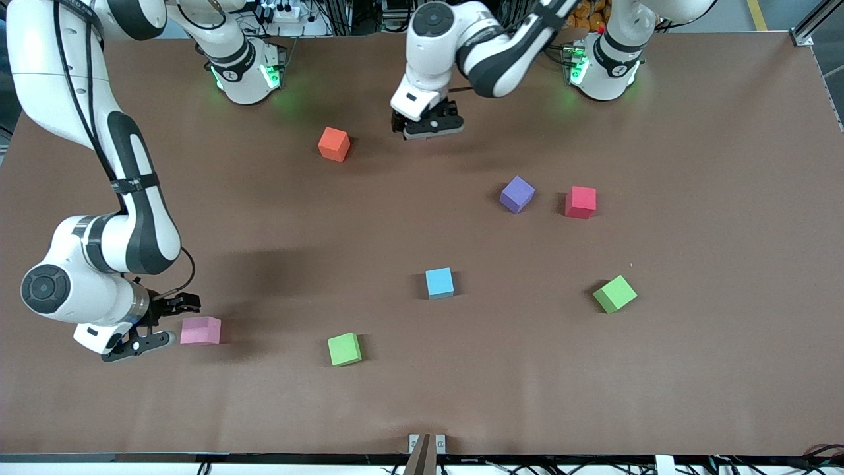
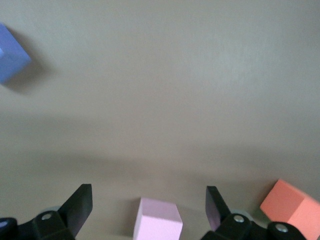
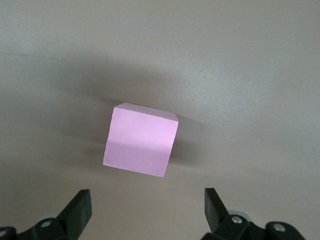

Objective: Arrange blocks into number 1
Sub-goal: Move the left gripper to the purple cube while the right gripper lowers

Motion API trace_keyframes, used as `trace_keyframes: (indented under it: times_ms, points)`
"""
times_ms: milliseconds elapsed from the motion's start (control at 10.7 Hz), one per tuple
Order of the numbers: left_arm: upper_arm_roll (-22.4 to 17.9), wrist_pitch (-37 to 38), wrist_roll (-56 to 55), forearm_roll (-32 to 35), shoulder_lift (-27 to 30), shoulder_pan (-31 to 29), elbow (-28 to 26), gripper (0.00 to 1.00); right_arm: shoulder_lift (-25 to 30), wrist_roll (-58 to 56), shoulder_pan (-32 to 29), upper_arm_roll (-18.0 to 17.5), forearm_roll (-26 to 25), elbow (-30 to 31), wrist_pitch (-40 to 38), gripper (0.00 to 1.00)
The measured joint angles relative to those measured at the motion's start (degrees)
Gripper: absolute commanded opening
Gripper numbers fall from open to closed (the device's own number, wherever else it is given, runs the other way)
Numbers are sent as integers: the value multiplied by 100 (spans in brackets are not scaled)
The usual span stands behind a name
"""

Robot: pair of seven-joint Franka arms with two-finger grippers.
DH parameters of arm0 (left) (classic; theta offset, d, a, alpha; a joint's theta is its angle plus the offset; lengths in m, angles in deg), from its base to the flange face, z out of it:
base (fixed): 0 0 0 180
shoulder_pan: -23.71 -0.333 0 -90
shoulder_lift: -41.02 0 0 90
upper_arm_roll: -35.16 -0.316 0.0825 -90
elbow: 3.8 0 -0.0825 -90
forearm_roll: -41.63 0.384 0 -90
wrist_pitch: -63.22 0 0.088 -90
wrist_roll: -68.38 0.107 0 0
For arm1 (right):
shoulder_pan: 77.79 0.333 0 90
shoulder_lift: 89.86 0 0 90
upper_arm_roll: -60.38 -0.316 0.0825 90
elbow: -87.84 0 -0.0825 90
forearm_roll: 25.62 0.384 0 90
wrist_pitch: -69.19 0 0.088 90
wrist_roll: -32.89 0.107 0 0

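Pink foam sits at the right arm's end of the bench: one pink block [image 1: 200, 330] rests on the brown bench [image 1: 712, 369], just beside the right tool [image 1: 155, 322], whose fingers are spread wide with nothing between them. In the right wrist view that pink block [image 3: 141, 139] lies ahead of the parted fingertips [image 3: 79, 209], clear of both.

A second pink block [image 2: 157, 220] shows only in the left wrist view, lying between the left tool's spread fingers [image 2: 80, 205], with no contact that I can see. The left tool [image 1: 432, 124] hangs released near the robots' bases, with the orange block [image 1: 334, 144] close beside it toward the right arm's end.

Spread over the rest of the bench, all apart from each other: a purple block [image 1: 517, 194] and a red block [image 1: 580, 202] side by side toward the left arm's end; a light blue block [image 1: 439, 283] near the middle; one green block [image 1: 614, 294] toward the left arm's end; the other green block [image 1: 345, 349] nearest the front camera.
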Motion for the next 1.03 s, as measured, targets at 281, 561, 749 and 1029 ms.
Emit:
trace_keyframes:
  times_ms: [281,561,749,1029]
  points:
    - [-42,746,1354,1,381,-1024,266,100,-77,-1,9,-8,0,0,267,100]
    - [-430,983,2227,1,428,-1593,384,100,-166,-2,12,-15,0,0,578,100]
    - [-743,1052,3006,1,418,-1820,366,100,-255,-2,16,-21,0,1,778,100]
    - [-1013,1071,3744,1,312,-2244,305,100,-308,-2,23,-25,0,0,821,100]
